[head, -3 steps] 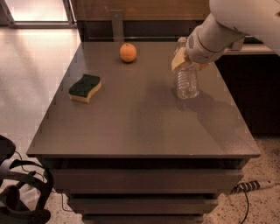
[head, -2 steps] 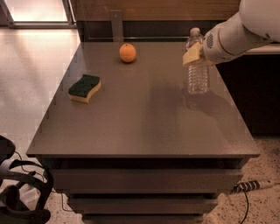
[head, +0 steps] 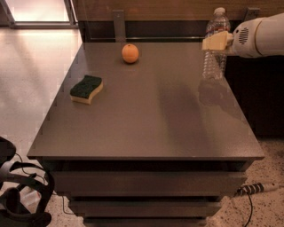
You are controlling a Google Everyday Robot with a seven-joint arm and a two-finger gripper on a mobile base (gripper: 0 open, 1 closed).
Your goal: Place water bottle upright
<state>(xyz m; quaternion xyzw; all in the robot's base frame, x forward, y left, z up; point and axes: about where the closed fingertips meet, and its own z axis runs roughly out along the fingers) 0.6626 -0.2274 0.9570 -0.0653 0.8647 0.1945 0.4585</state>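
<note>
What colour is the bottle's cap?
The cap is white, camera view; the gripper is at the bottle.

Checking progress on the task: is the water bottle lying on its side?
No, the water bottle is upright at the table's far right edge, with the tool at its upper part.

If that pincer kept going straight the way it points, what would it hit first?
The water bottle: the pincer, pointing leftward in the picture, is right at its upper part, though depth leaves contact unclear.

A smooth, rounded white arm with a small patch of dark vent holes ends in a pale cream gripper near the table's far right corner.
</note>
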